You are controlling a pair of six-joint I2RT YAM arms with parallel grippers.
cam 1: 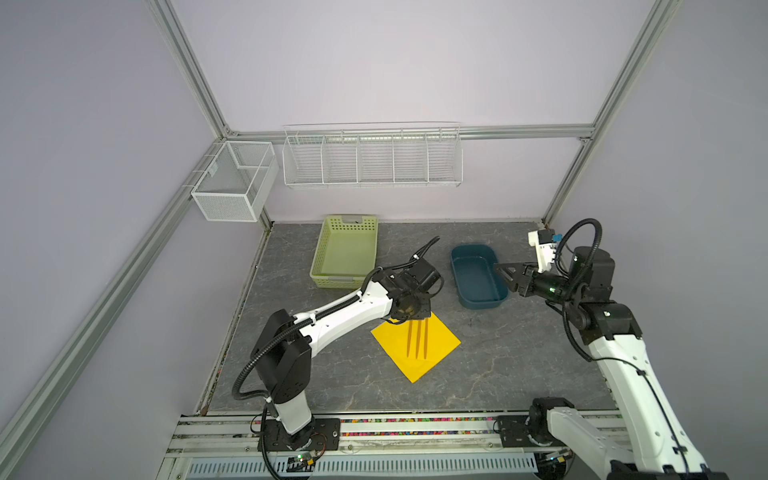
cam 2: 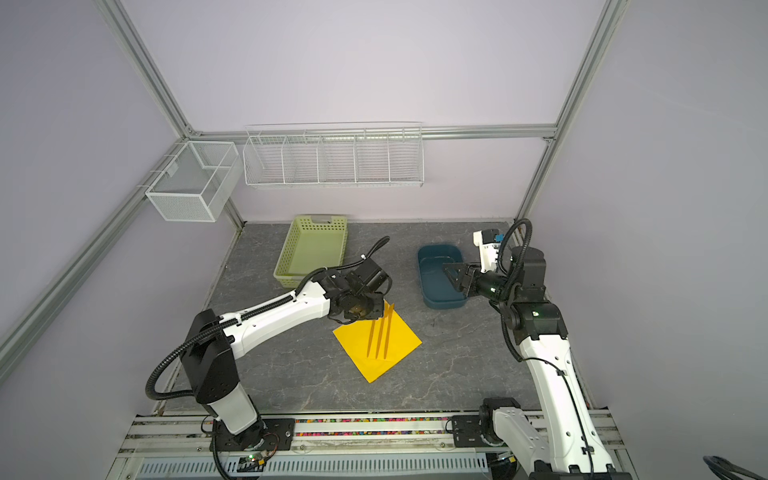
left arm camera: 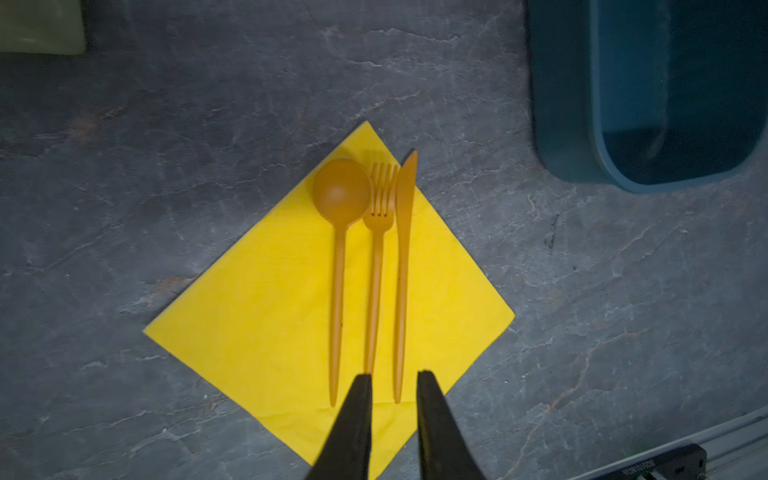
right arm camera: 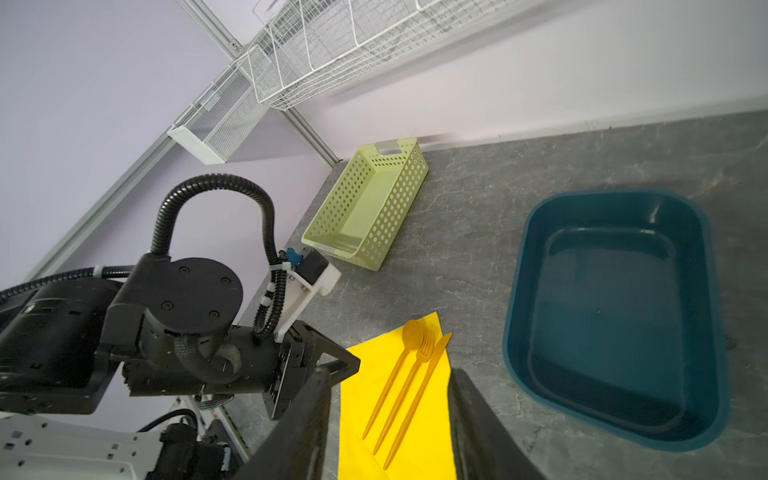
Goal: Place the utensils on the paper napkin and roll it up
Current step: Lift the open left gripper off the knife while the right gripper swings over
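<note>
**Cutlery's all on the napkin, no rolling yet**

The utensils (left arm camera: 375,282) lie side by side along the diagonal of the paper napkin (left arm camera: 270,324): spoon (left arm camera: 340,191), fork (left arm camera: 380,208), knife (left arm camera: 405,208), heads up by one corner. My guess is the tidy parallel bundle is there so a side corner can fold over and roll them as one. The knife tip pokes just off the edge, though.

The left gripper (left arm camera: 392,374) hovers over the handle ends, jaws slightly apart, pinching nothing. The right gripper (right arm camera: 390,372) hangs by the blue tub (cam 1: 482,302), spread wide and empty, probably parked out of the way.

In both top views the left wrist hides the fingers and most of the heads, so you get little more than three handles. The left wrist view shows which piece is which.
</note>
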